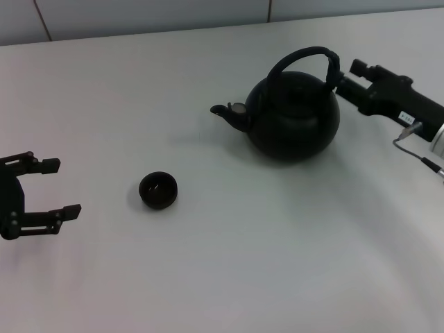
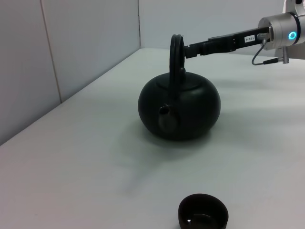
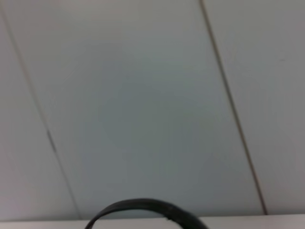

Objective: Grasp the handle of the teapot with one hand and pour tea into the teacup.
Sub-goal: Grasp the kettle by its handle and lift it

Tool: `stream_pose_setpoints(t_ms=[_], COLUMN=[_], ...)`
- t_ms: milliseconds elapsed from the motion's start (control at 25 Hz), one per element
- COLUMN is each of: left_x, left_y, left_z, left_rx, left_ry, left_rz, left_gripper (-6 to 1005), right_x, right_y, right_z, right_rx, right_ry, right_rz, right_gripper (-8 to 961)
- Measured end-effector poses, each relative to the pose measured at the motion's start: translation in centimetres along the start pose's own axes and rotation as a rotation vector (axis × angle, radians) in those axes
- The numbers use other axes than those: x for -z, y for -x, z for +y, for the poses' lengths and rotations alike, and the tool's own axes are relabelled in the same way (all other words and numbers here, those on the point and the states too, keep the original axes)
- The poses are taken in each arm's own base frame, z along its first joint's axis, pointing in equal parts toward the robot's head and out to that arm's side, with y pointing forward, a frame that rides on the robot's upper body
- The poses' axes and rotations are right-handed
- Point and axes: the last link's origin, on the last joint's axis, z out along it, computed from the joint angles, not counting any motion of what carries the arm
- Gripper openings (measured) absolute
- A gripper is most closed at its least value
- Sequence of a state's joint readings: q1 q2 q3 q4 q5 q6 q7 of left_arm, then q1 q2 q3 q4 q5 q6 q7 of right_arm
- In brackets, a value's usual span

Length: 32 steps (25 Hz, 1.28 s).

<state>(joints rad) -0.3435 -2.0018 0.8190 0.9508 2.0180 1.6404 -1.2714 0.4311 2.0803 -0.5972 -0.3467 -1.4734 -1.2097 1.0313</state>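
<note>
Right gripper (image 1: 339, 78) open at teapot handle (image 1: 305, 57), left gripper (image 1: 62, 187) spread, pale table (image 1: 243, 243), panelled wall (image 2: 71, 47)

Left pincer (image 1: 61, 186) parked, fingers apart; right pincer (image 1: 345, 78) extended forward.

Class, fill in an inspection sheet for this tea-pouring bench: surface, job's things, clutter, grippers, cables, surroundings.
Surface: white table, bare and dry.
Job's things: teapot upright, spout towards the teacup; handle raised; no tea seen.
Clutter: nothing seen.
Grippers: right gripper at the handle's end; left gripper open, parked apart from the teacup.
Cables: grey cable on the right arm.
Surroundings: panelled wall behind.
</note>
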Motion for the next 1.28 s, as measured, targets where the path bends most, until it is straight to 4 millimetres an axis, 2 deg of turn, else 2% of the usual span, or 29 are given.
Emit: stream_pose_setpoints(t_ms=[240, 520, 1040, 1280], left_x=[0.0, 0.0, -0.1, -0.1], left_y=[0.0, 0.1, 0.4, 0.4], left_z=[0.2, 0.6, 0.9, 0.9], left_rx=[0.003, 0.004, 0.002, 0.004], left_ry=[0.009, 0.033, 0.045, 0.043], left_rz=[0.002, 0.000, -0.042, -0.042], left_gripper=[846, 846, 847, 847], right_x=[-0.4, -0.6, -2.3, -2.6], right_y=[-0.4, -0.6, -0.7, -0.6], right_z=[0.7, 0.2, 0.5, 0.0], right_rx=[0.029, 0.017, 0.006, -0.017], right_ry=[0.040, -0.003, -0.011, -0.051], right_rz=[0.031, 0.045, 0.069, 0.063], right_gripper=[593, 593, 594, 593])
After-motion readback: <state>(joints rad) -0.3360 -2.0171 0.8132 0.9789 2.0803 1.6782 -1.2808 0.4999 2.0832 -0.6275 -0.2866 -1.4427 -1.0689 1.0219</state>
